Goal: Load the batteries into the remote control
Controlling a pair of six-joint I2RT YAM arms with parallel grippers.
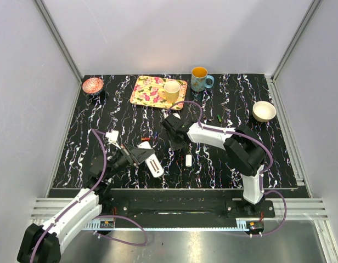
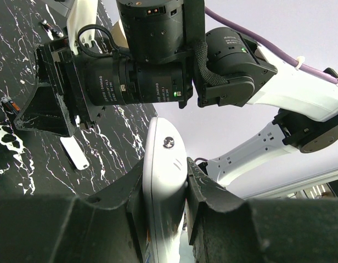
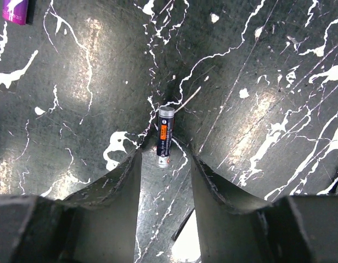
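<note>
My left gripper (image 2: pixel 164 164) is shut on the white remote control (image 2: pixel 164 181) and holds it on edge above the table; in the top view the remote (image 1: pixel 153 165) juts out toward the near edge from that gripper (image 1: pixel 137 156). A dark battery with an orange label (image 3: pixel 164 137) lies on the black marbled table. My right gripper (image 3: pixel 165 158) stands open over it, and the battery's near end sits level with the fingertips without touching them. A red-orange battery (image 1: pixel 145 139) lies between the two grippers.
A small white oblong piece (image 1: pixel 188 160) lies right of the remote. At the back stand a floral tray (image 1: pixel 137 93) with a yellow cup (image 1: pixel 171 90), a blue mug (image 1: pixel 200 79), a white bowl (image 1: pixel 264 111) and a pink bowl (image 1: pixel 93 85).
</note>
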